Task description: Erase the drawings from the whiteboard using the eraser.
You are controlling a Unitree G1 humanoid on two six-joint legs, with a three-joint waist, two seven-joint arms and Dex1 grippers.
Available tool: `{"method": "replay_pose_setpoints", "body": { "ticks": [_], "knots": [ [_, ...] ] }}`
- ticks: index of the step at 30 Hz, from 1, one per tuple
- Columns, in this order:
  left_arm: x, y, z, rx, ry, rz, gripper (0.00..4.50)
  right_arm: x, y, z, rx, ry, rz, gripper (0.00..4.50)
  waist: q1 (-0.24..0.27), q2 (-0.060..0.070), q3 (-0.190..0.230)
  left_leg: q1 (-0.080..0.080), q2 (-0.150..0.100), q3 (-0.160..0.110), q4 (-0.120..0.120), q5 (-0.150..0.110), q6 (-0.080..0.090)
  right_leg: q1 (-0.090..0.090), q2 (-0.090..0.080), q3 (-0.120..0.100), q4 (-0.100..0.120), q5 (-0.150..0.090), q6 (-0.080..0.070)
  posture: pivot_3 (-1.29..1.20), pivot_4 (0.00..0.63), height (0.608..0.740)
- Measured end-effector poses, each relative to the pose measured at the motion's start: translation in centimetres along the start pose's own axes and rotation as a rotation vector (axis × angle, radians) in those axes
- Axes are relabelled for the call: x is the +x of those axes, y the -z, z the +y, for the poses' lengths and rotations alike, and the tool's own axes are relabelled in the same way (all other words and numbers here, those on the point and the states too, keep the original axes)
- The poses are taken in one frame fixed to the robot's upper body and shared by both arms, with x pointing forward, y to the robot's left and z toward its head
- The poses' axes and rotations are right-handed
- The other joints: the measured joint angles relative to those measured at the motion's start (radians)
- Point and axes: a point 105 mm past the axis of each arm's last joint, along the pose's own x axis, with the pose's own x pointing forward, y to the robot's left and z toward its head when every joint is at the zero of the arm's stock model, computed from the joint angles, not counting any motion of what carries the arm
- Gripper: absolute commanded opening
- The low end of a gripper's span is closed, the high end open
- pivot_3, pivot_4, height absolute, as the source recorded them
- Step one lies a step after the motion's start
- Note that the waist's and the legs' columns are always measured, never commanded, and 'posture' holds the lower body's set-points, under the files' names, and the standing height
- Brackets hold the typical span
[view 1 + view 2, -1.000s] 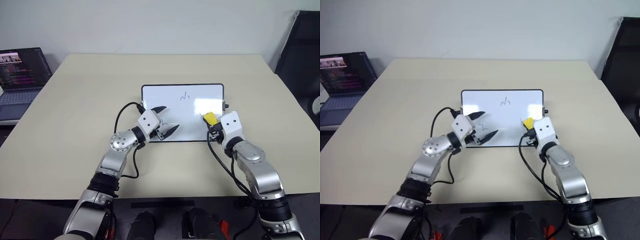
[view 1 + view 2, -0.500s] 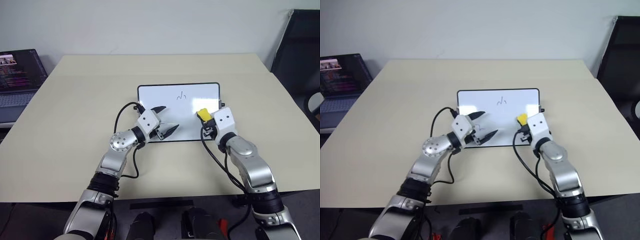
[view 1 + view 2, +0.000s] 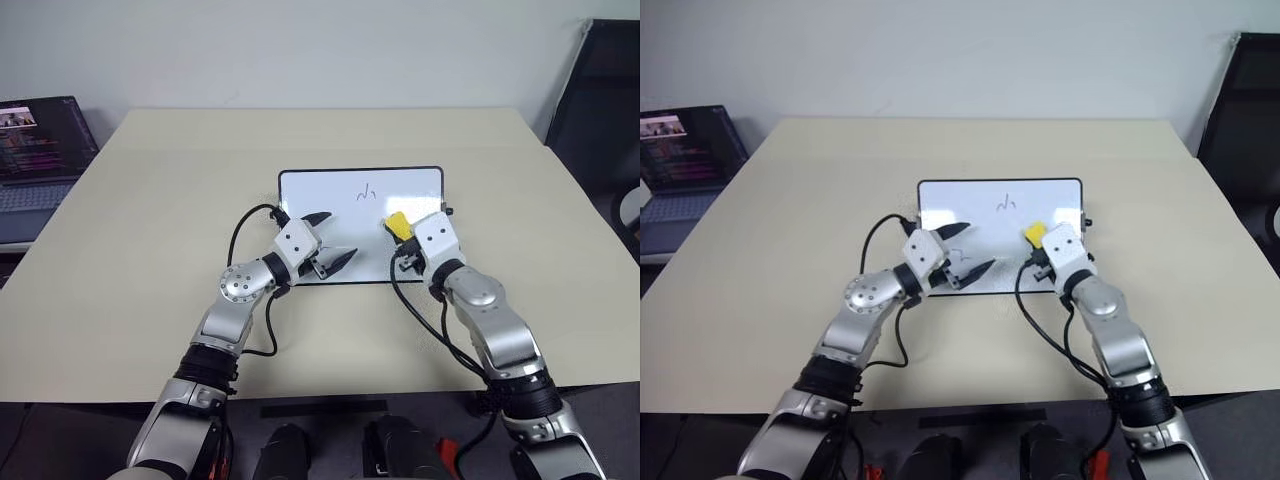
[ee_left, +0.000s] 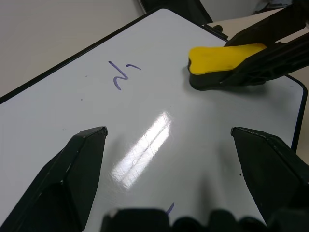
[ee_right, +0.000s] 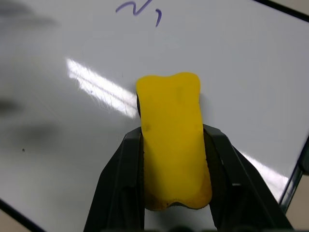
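Eraser (image 3: 397, 224) travel is the change here: over the last second the right gripper (image 3: 404, 234) has carried the yellow block leftward across the board (image 3: 400, 190), away from the board's right edge and toward its middle. It now sits just below and to the right of the squiggle (image 3: 367, 192) near the board's far edge. The right fingers are clamped on the eraser's sides. The left gripper (image 3: 334, 240) has not shifted; it hangs over the board's near-left corner with its fingers spread apart and nothing between them.

For the task, this reads as the approach to the next wipe. The far squiggle is untouched, and the eraser is near it but not on it, so I judge the erasing of that mark not yet begun.

Head views give the layout: board lying flat on the table (image 3: 150, 230), both arms meeting over it, a laptop (image 3: 40, 140) well off to the board's left. They hide the near-left part of the board behind the left gripper.

Right wrist view adds the grip itself: both black fingers (image 5: 120, 179) pressing the yellow block's flanks, and the squiggle just beyond the eraser's tip. Left wrist view shows the eraser's black base down against the white surface, which the head views cannot settle, plus a trace of another mark (image 4: 169, 208) at the board's near edge between the open fingers.
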Motion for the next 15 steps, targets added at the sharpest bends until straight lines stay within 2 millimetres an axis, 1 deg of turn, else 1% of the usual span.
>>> {"method": "replay_pose_setpoints", "body": {
  "ticks": [7, 12, 15],
  "knots": [
    [-0.1, 0.0, 0.2, -0.001, -0.008, -0.001, 4.5, -1.5, 1.5, -0.5, -0.004, 0.001, 0.047, 1.23, 0.001, 0.0, 0.0, 0.0, 0.0, 0.0, 0.0, 0.0, 0.0, 0.0, 0.0, 0.0, 0.0, 0.0, 0.0, 0.0, 0.15, 0.74],
    [0.0, 0.0, 0.1, -0.002, -0.008, -0.003, 4.5, -1.6, 1.5, -0.8, 0.009, 0.007, 0.046, 1.23, 0.001, 0.0, 0.0, 0.0, 0.0, 0.0, 0.001, 0.0, 0.0, 0.0, 0.0, 0.0, 0.0, 0.0, 0.0, 0.0, 0.15, 0.74],
    [0.0, -0.1, 0.1, -0.004, -0.006, -0.006, 4.5, -1.6, 1.2, -1.2, 0.066, 0.017, 0.025, 1.23, 0.001, 0.0, 0.0, 0.0, 0.0, 0.0, 0.001, 0.0, 0.0, 0.0, 0.0, 0.0, 0.0, 0.0, 0.0, 0.0, 0.15, 0.74]
  ]
}}
